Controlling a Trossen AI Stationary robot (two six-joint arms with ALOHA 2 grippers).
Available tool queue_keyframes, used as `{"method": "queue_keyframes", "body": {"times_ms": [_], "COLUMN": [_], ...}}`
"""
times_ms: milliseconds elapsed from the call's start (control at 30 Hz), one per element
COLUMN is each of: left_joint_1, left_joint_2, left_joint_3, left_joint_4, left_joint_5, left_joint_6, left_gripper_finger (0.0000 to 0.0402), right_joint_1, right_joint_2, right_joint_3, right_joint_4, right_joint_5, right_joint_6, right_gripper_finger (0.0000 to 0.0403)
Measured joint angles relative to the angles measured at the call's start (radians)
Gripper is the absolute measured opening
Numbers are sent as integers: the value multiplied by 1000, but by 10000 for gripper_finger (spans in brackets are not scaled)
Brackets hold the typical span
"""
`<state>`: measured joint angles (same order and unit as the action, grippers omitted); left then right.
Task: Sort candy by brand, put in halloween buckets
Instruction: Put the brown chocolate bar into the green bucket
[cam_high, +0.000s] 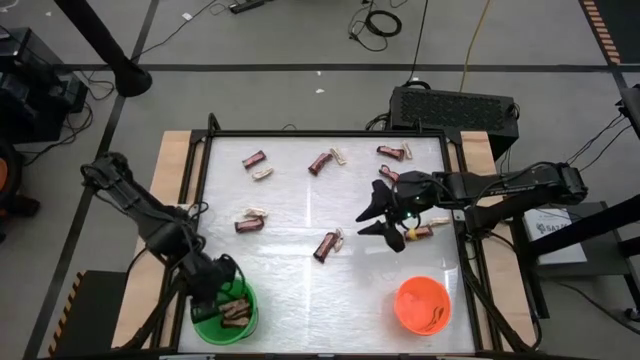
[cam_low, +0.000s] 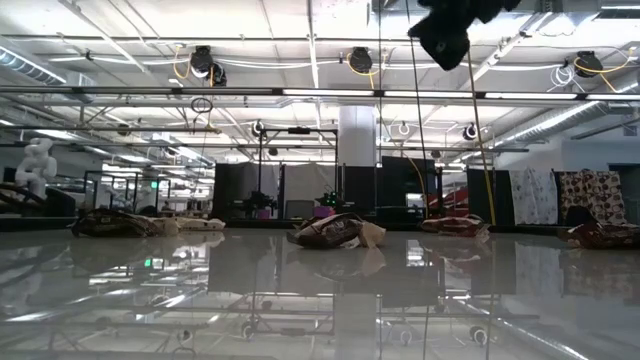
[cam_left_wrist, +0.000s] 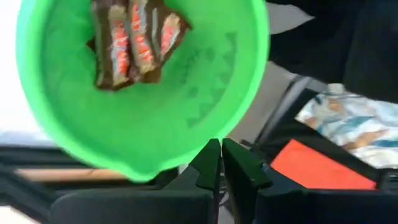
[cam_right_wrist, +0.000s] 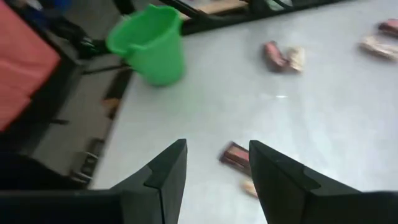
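Observation:
The green bucket (cam_high: 226, 318) stands at the table's near left corner with three dark brown bars (cam_left_wrist: 132, 41) lying in it. My left gripper (cam_left_wrist: 219, 163) hangs shut just above the bucket's rim (cam_high: 220, 286), with nothing between its fingers. The orange bucket (cam_high: 423, 305) stands at the near right with nothing in it. My right gripper (cam_high: 363, 222) hovers open above the right half of the table. A brown bar (cam_right_wrist: 235, 154) lies on the table below its fingers. Brown and pale candy (cam_high: 327, 245) lies scattered over the table, mostly in pairs.
Candy pairs lie at the far left (cam_high: 256, 165), far middle (cam_high: 327, 160), far right (cam_high: 395, 152) and left middle (cam_high: 249, 221). One more bar (cam_high: 420, 232) lies under my right arm. A black frame (cam_high: 205, 180) borders the tabletop. A dark box (cam_high: 455, 105) stands beyond the far right corner.

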<state>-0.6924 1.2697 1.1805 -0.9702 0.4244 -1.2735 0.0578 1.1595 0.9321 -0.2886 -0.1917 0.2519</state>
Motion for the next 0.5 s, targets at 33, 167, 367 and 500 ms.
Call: {"method": "queue_keyframes", "body": {"times_ms": [33,167,367,500], "left_joint_1": [18,109,278,406], "left_joint_2": [0,0,0,0], "left_joint_3": [0,0,0,0], "left_joint_4": [6,14,29,100], "left_joint_5": [0,-34,-227,-384], "left_joint_6": [6,41,145,333], "left_gripper_finger": [24,24,24,25], "right_joint_1": [0,0,-69,-226], "right_joint_2": [0,-4,-2,45], "right_joint_3": [0,0,0,-1], "right_joint_4": [-14,-71,-236,-361], "right_joint_5": [28,285,492,485], "right_joint_6": [-13,37,107,146], "right_gripper_finger": [165,164,164,164]}}
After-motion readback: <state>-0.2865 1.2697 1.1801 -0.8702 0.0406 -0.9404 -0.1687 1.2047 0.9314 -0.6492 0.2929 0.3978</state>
